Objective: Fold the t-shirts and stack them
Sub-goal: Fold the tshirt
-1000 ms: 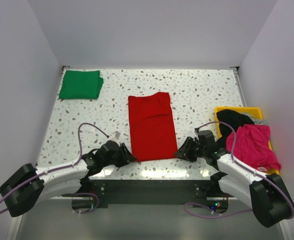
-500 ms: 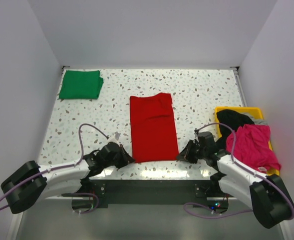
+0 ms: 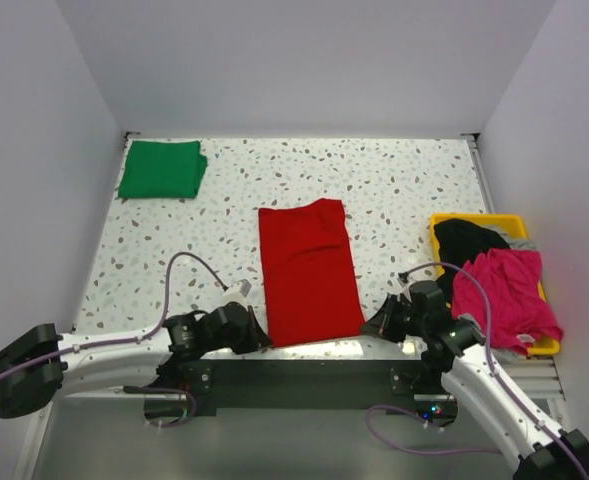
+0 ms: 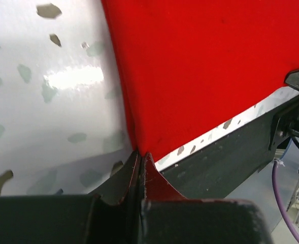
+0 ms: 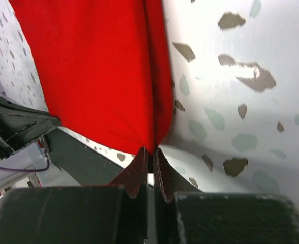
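From above, you are seeing the big soft red cloth t-shirt lying long-ways, from the tabletop's near edge toward the far one. Left wrist view: your left gripper is pinching its near left corner. Right wrist view: your right gripper is pinching the near right corner.

Bright red t-shirt, green t-shirt (table speckled).
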`<state>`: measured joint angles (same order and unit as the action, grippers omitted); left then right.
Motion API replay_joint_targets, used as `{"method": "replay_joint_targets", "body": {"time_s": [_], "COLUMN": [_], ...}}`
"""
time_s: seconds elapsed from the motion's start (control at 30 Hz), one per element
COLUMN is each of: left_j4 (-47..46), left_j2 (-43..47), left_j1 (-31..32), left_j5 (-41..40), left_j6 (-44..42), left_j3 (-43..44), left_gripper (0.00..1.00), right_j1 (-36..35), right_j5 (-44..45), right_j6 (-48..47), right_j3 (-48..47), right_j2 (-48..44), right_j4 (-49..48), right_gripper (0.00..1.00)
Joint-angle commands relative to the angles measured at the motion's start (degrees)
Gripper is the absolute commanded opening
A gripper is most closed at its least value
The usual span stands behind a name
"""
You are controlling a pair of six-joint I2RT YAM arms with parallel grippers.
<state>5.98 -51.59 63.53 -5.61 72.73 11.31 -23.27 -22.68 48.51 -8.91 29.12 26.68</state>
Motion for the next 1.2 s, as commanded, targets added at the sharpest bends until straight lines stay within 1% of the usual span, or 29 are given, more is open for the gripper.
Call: {"method": "replay_joint_targets", "body": {"time_s": [0.0,0.03,0.1,0.17,0.33,0.47,0.57,0.63,0.67,0.73,0.77,0.8,0.9,1.03,1.17], "left_j4": [8.42,9.31,11.32,12.56,16.6,19.16,21.79,23.99,24.6,24.52,24.09,22.6,18.39,16.09,13.1], "left_j2": [1.4,1.49,2.11,2.72,5.71,6.42,6.07,5.98,5.89,5.54,5.19,3.97,0.37,-4.74,-8.52], "left_j1": [4.57,5.63,8.26,9.59,12.76,12.85,12.85,12.67,12.59,10.22,8.65,4.37,-2.85,-8.15,-13.24], "left_j5": [-5.45,-6.25,-8.27,-9.24,-12.85,-15.48,-18.29,-21.54,-22.6,-24.01,-23.58,-21.4,-16.82,-13.91,-10.22], "left_j6": [3.12,3.73,5.49,7.07,8.48,7.43,6.9,6.55,5.77,3.31,-0.18,-2.39,-9.69,-14.98,-19.54], "left_j3": [4.24,5.55,6.61,7.85,11.53,14.87,18.21,20.84,21.64,23.92,24.46,24.9,26.3,30.95,34.03], "left_gripper": [0.0,0.0,0.0,0.0,0.0,0.0,0.0,0.0,0.0,0.0,0.0,0.0,0.0,0.0,0.0], "right_j1": [-0.03,-0.02,0.06,-0.02,-0.02,0.06,-0.02,-0.02,0.06,-0.02,0.06,0.06,0.06,0.06,-0.02], "right_j5": [-0.96,-1.14,-1.05,-0.7,0.61,2.46,5.0,6.5,6.68,7.38,7.47,7.65,8.61,10.02,12.21], "right_j6": [-1.14,-1.14,-1.14,-1.31,-2.45,-4.21,-5.7,-6.32,-6.58,-6.85,-7.29,-7.46,-7.47,-7.99,-9.31], "right_j3": [-1.9,-2.43,-4.18,-6.37,-11.65,-17.09,-20.96,-22.81,-24.21,-25.45,-26.5,-26.95,-28.35,-31.16,-37.56], "right_j2": [-5.38,-8.09,-10.22,-12.85,-14.36,-12.61,-9.09,-5.68,-4.27,-1.98,0.47,1.63,6.11,12.79,20.43], "right_j4": [11.98,13.39,17.61,21.03,25.61,26.5,25.71,24.74,23.09,21.58,20.27,19.65,15.61,10.86,7.88], "right_gripper": [0.0,0.0,0.0,0.0,0.0,0.0,0.0,0.0,0.0,0.0,0.0,0.0,0.0,0.0,0.0]}}
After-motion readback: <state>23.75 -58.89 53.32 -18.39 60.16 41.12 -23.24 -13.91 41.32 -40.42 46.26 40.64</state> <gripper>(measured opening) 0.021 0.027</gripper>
